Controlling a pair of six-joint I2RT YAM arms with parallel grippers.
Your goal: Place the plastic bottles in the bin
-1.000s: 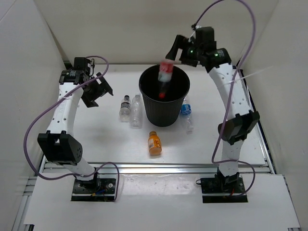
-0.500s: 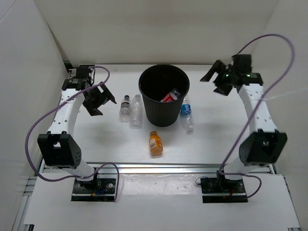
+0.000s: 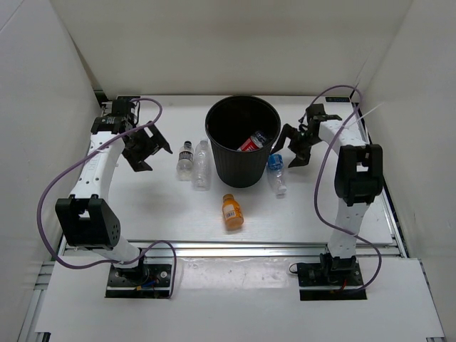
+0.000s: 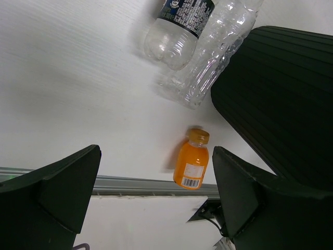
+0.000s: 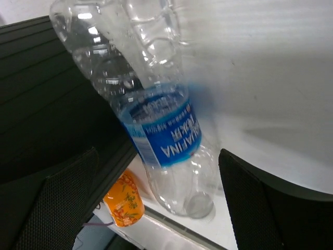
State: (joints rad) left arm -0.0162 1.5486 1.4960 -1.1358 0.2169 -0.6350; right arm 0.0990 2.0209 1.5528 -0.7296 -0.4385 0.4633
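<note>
From above, the left gripper (image 3: 152,155) hangs with its fingers spread, holding nothing. To its right lie the black-capped clear bottle (image 3: 186,158) and the clear bottle (image 3: 202,165), side by side on the table (image 3: 142,206), and beyond them stands the bin (image 3: 239,171). The red-labelled bottle (image 3: 251,143) rests inside the bin. The right gripper (image 3: 288,154) is also spread, low beside the bin's right wall, just above the blue-labelled bottle (image 3: 276,171), which lies on the table against the bin's foot. The orange bottle (image 3: 229,211) lies alone nearer the arm bases, well apart from both grippers.

In the left wrist view, the gripper's fingers (image 4: 57,192) stand wide apart with the orange bottle showing between them. The orange bottle (image 4: 191,165) lies ahead near the right finger, close to the table's metal rail (image 4: 140,185). The two clear bottles lie farther ahead, touching each other, and the bin wall (image 4: 281,104) fills the right side.

In the right wrist view, the spread fingers (image 5: 260,208) flank the blue-labelled bottle (image 5: 161,130), which lies lengthwise between them. Whether they touch it cannot be told. The bin wall (image 5: 47,94) sits to the left.
</note>
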